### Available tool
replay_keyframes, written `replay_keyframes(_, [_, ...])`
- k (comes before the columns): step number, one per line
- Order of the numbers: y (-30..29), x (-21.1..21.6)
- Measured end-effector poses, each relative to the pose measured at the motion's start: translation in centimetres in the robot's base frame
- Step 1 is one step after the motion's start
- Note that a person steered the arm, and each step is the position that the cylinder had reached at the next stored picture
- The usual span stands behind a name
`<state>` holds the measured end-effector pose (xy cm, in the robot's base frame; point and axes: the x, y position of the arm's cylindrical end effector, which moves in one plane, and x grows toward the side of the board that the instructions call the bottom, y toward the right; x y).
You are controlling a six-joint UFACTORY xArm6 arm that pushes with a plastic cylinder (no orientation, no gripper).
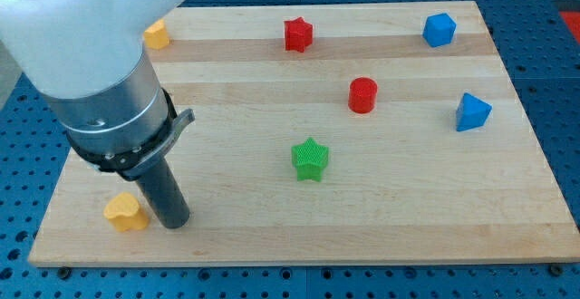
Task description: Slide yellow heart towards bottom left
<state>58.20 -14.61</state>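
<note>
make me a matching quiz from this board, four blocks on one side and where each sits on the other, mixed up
Blocks:
1. yellow heart
2. green star
3. blue cube
4. red cylinder

Places:
A. the view's top right corner of the board
B. near the board's middle, toward the view's bottom
C. the view's bottom left, just left of my tip
D. right of centre, up and to the right of the green star

Pairs: 1-C, 2-B, 3-A, 4-D

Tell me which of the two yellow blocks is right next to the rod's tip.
The yellow heart near the board's bottom-left corner; my tip sits just to its right. The other yellow block lies far off at the view's top, partly behind the arm.
</note>
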Motion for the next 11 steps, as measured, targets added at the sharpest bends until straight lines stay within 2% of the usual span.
replay_keyframes(11, [-4.4,0.4])
